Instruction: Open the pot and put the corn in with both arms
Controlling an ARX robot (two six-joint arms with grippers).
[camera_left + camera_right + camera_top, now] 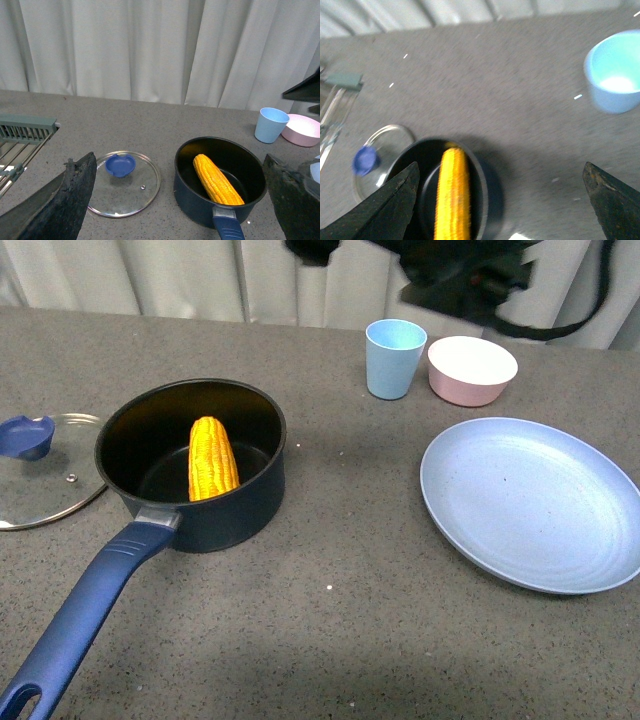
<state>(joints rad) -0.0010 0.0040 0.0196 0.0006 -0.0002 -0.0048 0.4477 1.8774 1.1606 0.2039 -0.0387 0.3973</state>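
fingers (60,200) spread, empty | corn (212,458) in pot (232,510) | lid (45,470) beside

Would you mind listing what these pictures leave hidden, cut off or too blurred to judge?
- Right arm: front view, cut off by the top edge; the fingers show blurred there.
- Dish rack: left wrist view, cut by the edge.
- Corn and pot: right wrist view, motion-blurred, lower part past the edge.
- Plate: front view, its right rim cut off.
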